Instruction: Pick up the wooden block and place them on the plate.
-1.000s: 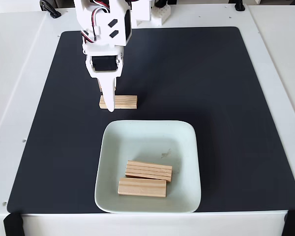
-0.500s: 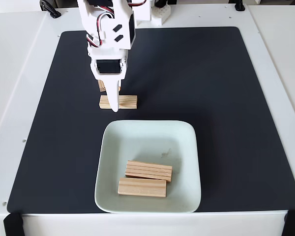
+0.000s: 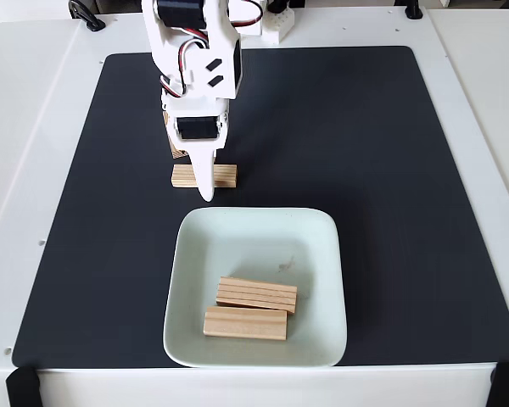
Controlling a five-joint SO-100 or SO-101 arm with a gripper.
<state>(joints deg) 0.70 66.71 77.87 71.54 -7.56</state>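
Note:
The pale mint-green plate [image 3: 195, 246] sits at the front of the mat in the fixed view, with two wooden blocks in it: one [image 3: 256, 293] leaning on the other [image 3: 245, 323]. Another wooden block [image 3: 223, 175] lies flat on the mat just behind the plate. My gripper [image 3: 205, 188] hangs over the middle of that block, its white fingertip pointing down toward the plate's back rim. A sliver of pale wood [image 3: 177, 153] shows at the gripper's left side; whether it is held or lying on the mat is hidden. The jaws' gap is hidden by the finger.
A black mat [image 3: 365, 170] covers most of the white table [image 3: 34, 127]. The arm's base stands at the mat's back edge [image 3: 263, 25]. Black clamps sit at the table's front corners [image 3: 21, 386].
The gripper has shifted a little right and toward the plate, its tip now past the front edge of the block on the mat. The blocks and plate have not moved.

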